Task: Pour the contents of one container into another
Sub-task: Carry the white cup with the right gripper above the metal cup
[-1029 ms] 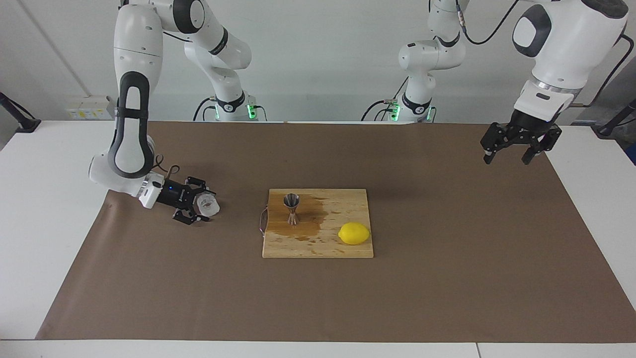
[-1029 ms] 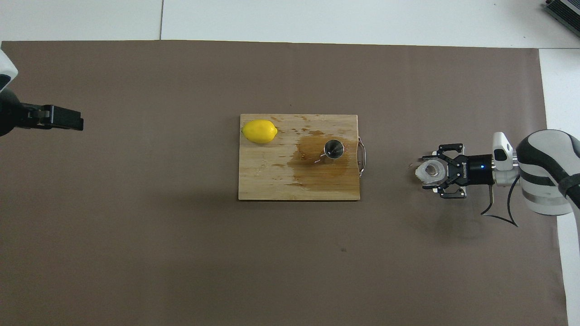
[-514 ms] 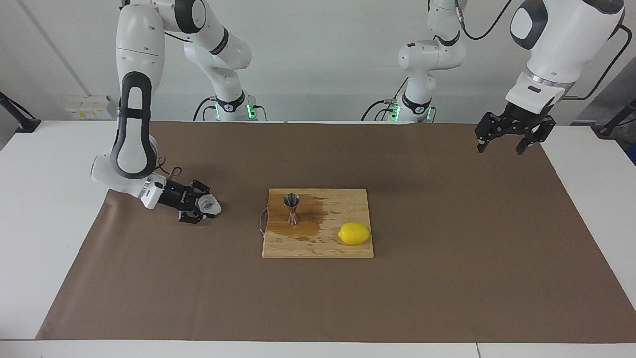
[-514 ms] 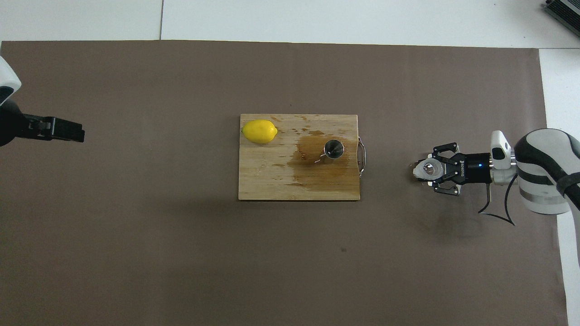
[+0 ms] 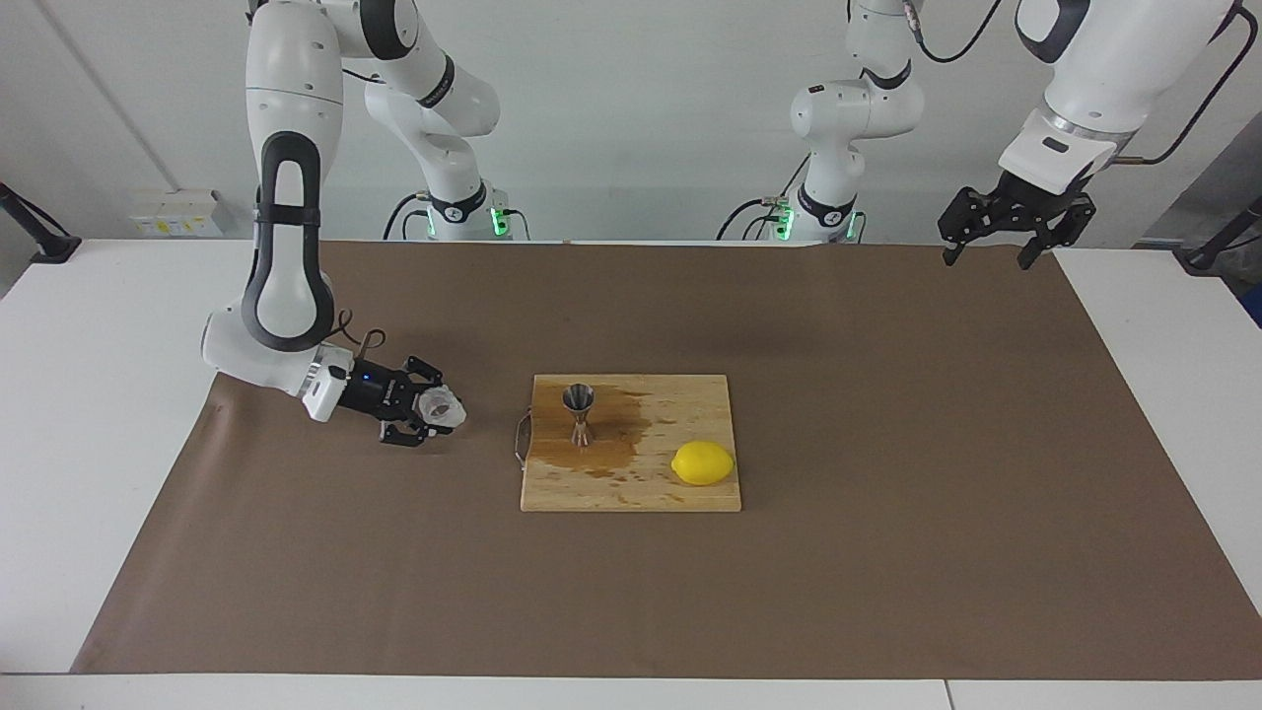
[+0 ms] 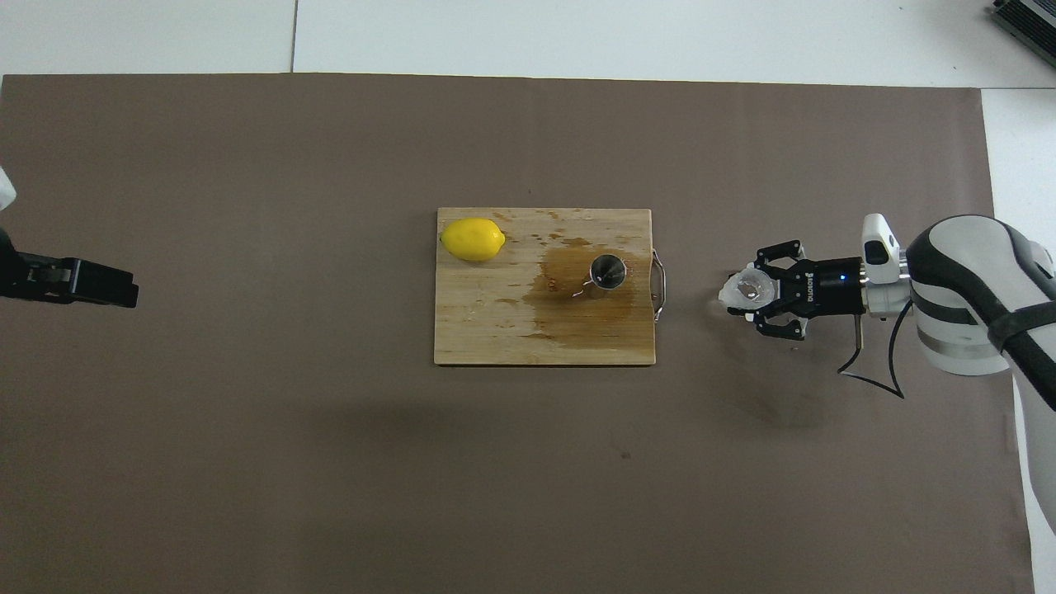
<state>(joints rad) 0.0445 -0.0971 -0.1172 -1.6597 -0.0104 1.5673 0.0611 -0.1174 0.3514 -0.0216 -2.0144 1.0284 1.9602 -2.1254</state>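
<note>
My right gripper [image 5: 431,411] [image 6: 763,291] is shut on the small clear glass jar [image 5: 445,405] [image 6: 743,290]. It holds the jar low over the brown mat, beside the cutting board's handle end, toward the right arm's end of the table. The steel jigger [image 5: 579,411] [image 6: 608,271] stands upright on the wooden cutting board [image 5: 631,493] [image 6: 495,330], in a dark wet stain. My left gripper [image 5: 989,247] [image 6: 99,283] hangs open and empty, high over the mat's edge at the left arm's end.
A yellow lemon [image 5: 703,462] [image 6: 473,239] lies on the board's corner farther from the robots, toward the left arm's end. A metal handle [image 5: 520,439] [image 6: 659,285] sticks out of the board toward the jar. The brown mat [image 5: 887,552] covers the table.
The right gripper has shut on the jar and carried it a little toward the cutting board. The left gripper has risen and drawn back toward the robots.
</note>
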